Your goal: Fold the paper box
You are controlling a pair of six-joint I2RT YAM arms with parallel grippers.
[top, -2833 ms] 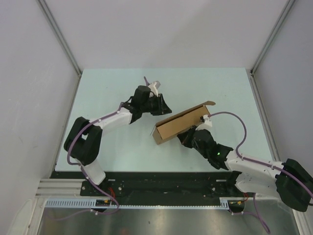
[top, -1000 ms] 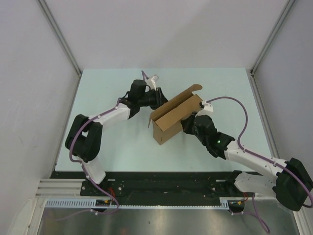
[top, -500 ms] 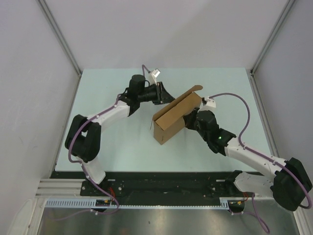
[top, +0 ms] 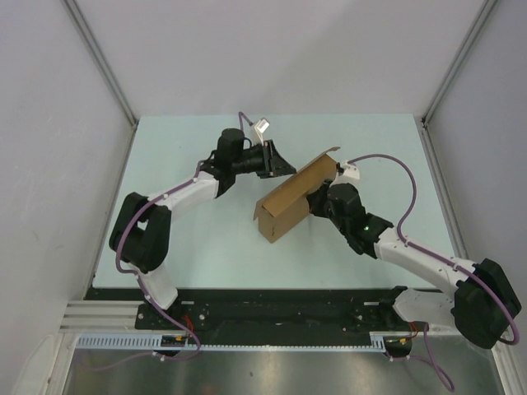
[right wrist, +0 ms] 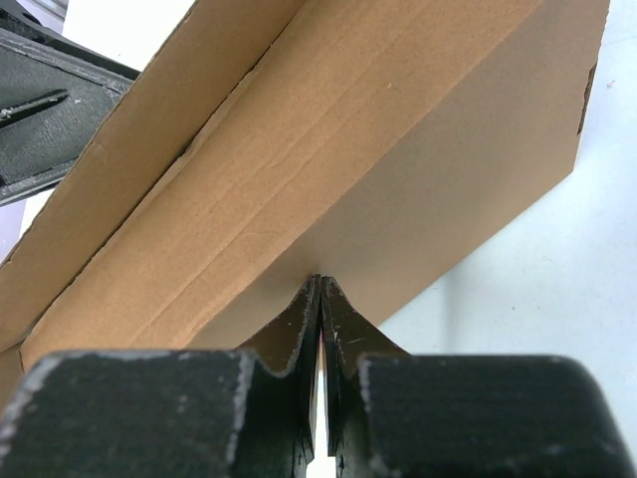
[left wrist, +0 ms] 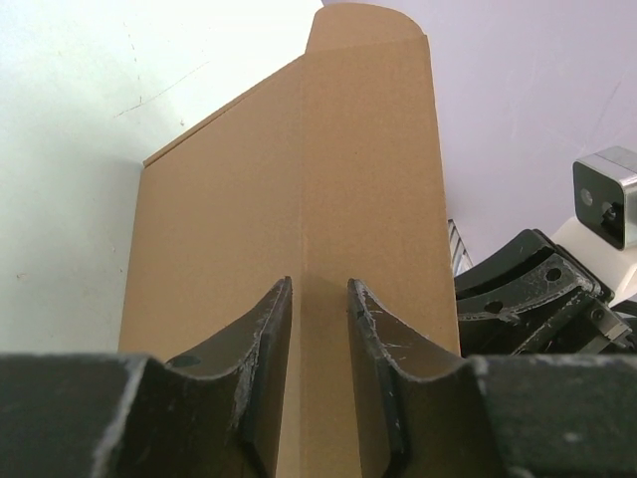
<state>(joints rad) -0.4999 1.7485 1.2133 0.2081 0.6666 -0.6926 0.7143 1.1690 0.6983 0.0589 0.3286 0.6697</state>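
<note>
- The paper box (top: pixel 290 197) is sitting near the middle of the counter (top: pixel 375 140), a little toward the right edge.
- It is lying on a slant. One short end is pointing toward the near edge and a bit left. The other end is pointing toward the far right corner.
- The box is plain brown and is already looking like a long, flat carton with its sides folded up.
- A small rounded flap (top: pixel 332 151) is sticking out at the far end of the box.
- The right tool (top: pixel 314 203) is coming at the box from its right side, about halfway along it.
- The right tool's two fingers (right wrist: pixel 299 324) are squeezing tight together, with only a thin slit between them. They are against the flat side of the box, so this tool is not gripping the box.
- The left tool (top: pixel 284 167) is reaching in from the far left side, close to the far end of the box.
- The left tool's fingers (left wrist: pixel 267 339) are standing apart with a clear gap. A fold line of the box is running straight up through that gap.
- The left wrist view is very close, so I cannot tell if those fingers are touching the cardboard.
- The two tools are facing each other, with the box between them.
- Both arms are stretching out from the near edge of the counter, each with a purple cable (top: pixel 395 177) looping along it.
</note>
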